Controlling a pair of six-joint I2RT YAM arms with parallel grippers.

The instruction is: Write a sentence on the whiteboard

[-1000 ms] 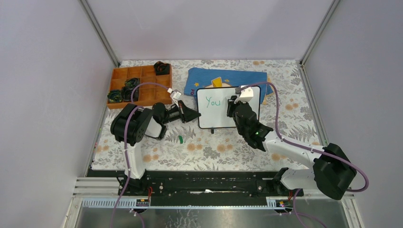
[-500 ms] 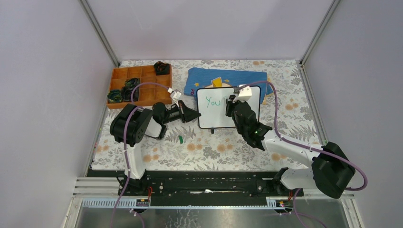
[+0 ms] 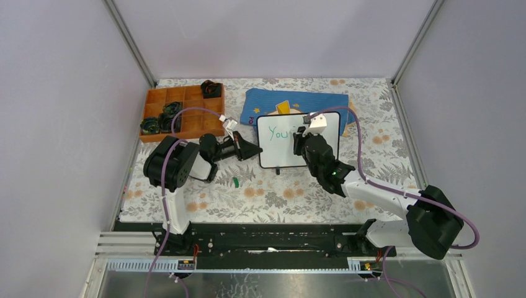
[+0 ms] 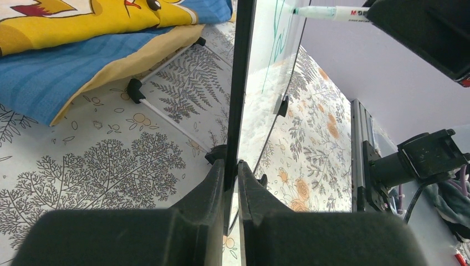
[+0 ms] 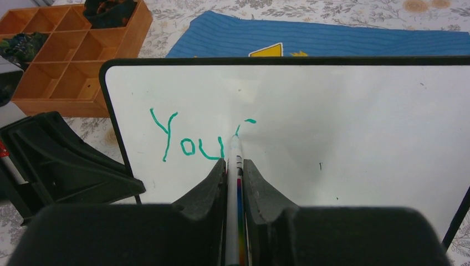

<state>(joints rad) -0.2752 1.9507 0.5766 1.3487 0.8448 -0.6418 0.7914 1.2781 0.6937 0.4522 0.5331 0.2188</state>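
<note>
The whiteboard stands propped up at the table's centre, its face towards the right wrist camera. My left gripper is shut on its left edge, the black rim clamped between the fingers. Of the sentence, green "You" shows, plus a short green stroke to its right. My right gripper is shut on a white marker. The marker's tip touches the board just right of "You". The marker also shows against the board in the left wrist view.
A blue cloth with a yellow print lies behind the board. An orange compartment tray holding dark items sits at the back left. A small green cap lies on the flowered tabletop in front of the left gripper. The board's wire legs rest on the table.
My right gripper with the marker has shifted slightly left across the board. The left gripper and the board have not moved.
</note>
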